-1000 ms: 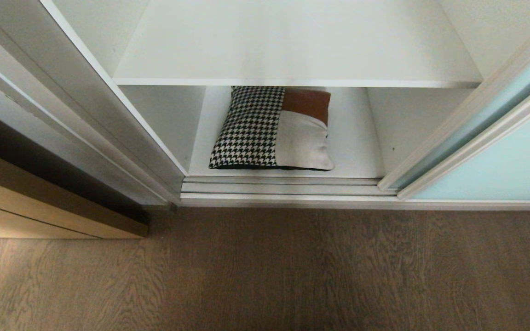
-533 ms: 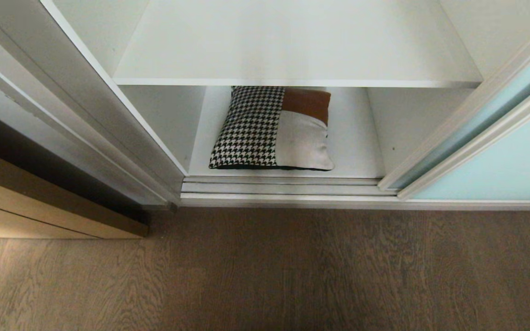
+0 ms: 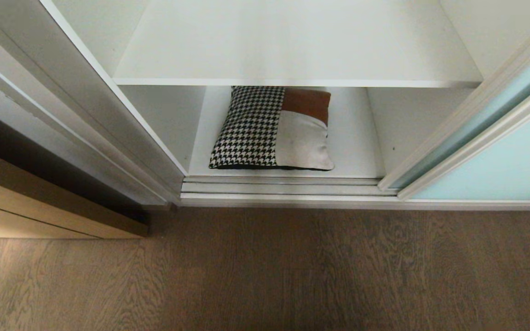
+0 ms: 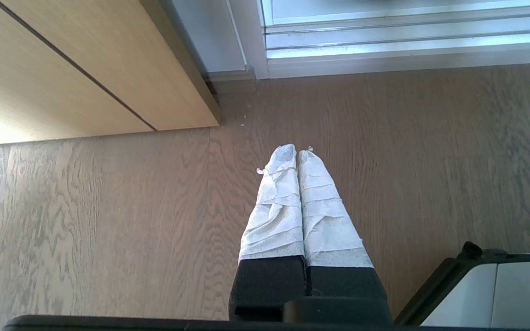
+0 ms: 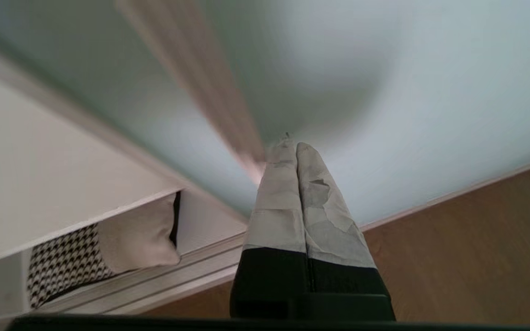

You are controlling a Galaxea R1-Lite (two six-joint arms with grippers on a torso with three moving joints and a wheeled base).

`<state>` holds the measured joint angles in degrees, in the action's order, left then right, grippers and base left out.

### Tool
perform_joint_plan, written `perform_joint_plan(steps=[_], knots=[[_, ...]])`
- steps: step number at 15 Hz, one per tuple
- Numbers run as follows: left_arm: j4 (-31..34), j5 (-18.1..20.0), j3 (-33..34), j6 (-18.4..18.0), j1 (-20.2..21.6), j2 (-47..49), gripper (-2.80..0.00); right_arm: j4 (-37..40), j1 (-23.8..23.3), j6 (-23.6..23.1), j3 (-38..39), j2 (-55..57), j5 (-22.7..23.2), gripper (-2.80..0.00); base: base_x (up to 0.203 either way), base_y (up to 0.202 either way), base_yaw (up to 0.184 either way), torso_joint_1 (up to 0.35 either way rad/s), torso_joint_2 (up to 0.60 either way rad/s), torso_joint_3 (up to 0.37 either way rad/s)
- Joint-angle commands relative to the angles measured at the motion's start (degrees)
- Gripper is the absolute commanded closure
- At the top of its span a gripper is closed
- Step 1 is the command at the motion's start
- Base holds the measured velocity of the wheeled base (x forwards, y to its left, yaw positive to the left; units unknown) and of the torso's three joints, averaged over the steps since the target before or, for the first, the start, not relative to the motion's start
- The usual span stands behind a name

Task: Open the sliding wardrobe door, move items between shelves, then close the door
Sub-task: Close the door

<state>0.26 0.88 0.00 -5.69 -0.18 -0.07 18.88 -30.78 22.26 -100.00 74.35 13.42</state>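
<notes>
While the door (image 3: 509, 161) stands slid to the right of the opening, the cushion (image 3: 272, 128) lies flat on the bottom shelf (image 3: 357, 142), its front edge just behind the floor track (image 3: 283, 188) and its back partly under the shelf above (image 3: 292, 46). It sits nearer the left wall of the compartment than the door, houndstooth half to the left, grey-beige half and brown strip toward the door. Neither arm shows in the head view. Seen from its own wrist camera, the right gripper (image 5: 292, 146) is up in front of the door's aqua glass, close to a pale frame bar (image 5: 210, 87) (blurred, so contact cannot be judged), with its wrapped fingers (image 5: 313, 193) pressed together and holding nothing; the cushion (image 5: 108, 248) shows off to one side, lower than the fingertips. The left gripper (image 4: 296, 152) hangs over the wood floor (image 4: 108, 220), well clear of the door and short of the track, its fingers also closed on nothing, beside the tan panel (image 4: 62, 78).
</notes>
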Motion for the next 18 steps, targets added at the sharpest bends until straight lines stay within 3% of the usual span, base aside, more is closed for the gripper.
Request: perform_joint_plan(steps=[1, 8, 18], knots=[[0.01, 0.0, 0.09, -0.02, 0.01, 0.07, 0.0, -0.07, -0.33, 0.15, -0.11, 1.33, 0.11, 0.0, 0.0, 0.0, 0.0, 0.0, 0.0, 0.0], [0.01, 0.0, 0.09, -0.02, 0.01, 0.07, 0.0, -1.5, 0.45, 0.24, 0.86, 1.85, 0.29, 0.0, 0.0, 0.0, 0.0, 0.0, 0.0, 0.0], [0.01, 0.0, 0.09, -0.02, 0.01, 0.07, 0.0, -1.44, 9.24, 1.33, 0.95, -0.23, 0.12, 0.0, 0.0, 0.0, 0.0, 0.0, 0.0, 0.0]])
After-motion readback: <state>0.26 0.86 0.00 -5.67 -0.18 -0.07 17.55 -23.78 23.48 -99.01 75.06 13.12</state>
